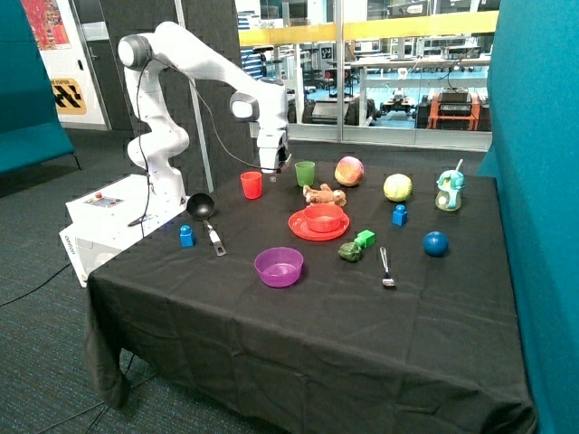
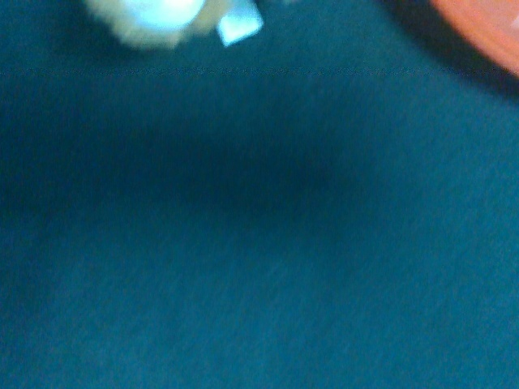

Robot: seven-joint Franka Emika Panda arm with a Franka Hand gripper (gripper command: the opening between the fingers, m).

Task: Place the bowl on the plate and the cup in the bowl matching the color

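the red bowl [image 1: 323,217] already sits on the red plate [image 1: 298,227], near the middle of the black-draped tabletop [image 1: 298,344], so the first half of the task looks done. the second half is not: the red cup [image 1: 251,184] stands on the cloth toward the robot's end of the tabletop, well apart from the plate and bowl, and the bowl shows nothing inside it.

the gripper [image 1: 274,166] hangs above the cloth between the red cup and the green cup [image 1: 305,173], just beside the red one and slightly higher than its rim. whether it is open or closed cannot be told from either view; it appears to carry nothing. the wrist view shows mostly bare cloth, with an orange-red edge [image 2: 486,32] in one corner and a pale object at the top left, both too blurred to name.

the red cup stands upright, its long axis vertical, mouth up and the narrower base on the cloth. the bowl also sits mouth up, level on the plate, so it looks ready to receive the cup base first.

what remains, by this reading, is to take the red cup, not the green one near it, and set it in the bowl.
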